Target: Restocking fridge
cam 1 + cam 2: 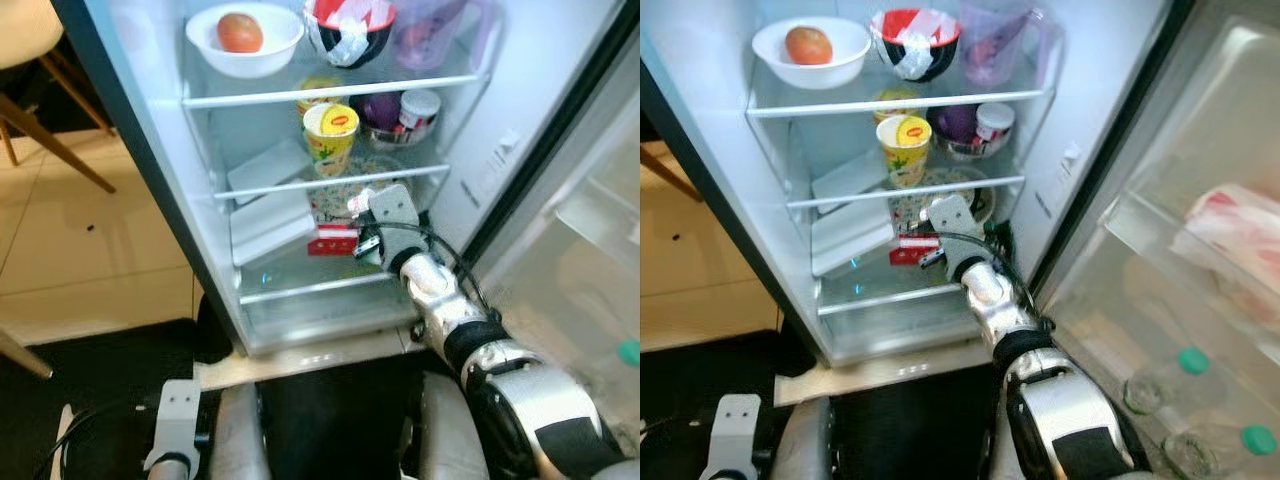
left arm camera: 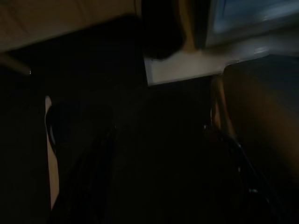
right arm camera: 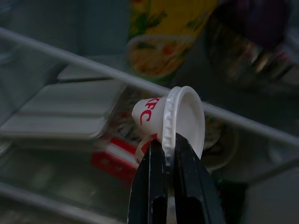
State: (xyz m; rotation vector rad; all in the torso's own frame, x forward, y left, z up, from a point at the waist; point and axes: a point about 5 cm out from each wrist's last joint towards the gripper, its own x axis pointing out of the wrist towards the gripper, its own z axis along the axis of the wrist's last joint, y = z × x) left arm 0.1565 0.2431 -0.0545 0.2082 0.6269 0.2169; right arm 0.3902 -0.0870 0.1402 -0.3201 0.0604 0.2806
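White plastic, printed with red KFC lettering, makes up the small lidded cup that the right gripper pinches by the rim of its lid, its two black fingers closed tight on either side of that rim; the cup lies tipped on its side in the grasp; the gripper is reached into the open fridge, at the level of the lower shelf, just in front of a patterned plate and above a red packet; a yellow noodle cup stands on the front edge of the shelf above, with a bowl holding a round purple vegetable and a small white jar behind it; grey flat trays lie stacked to the left; on the top shelf sit a white bowl holding an apple, a red and black bowl and a clear jug; the left gripper hangs idle low down, and whether its fingers are open I cannot tell; the left wrist view is very dark.
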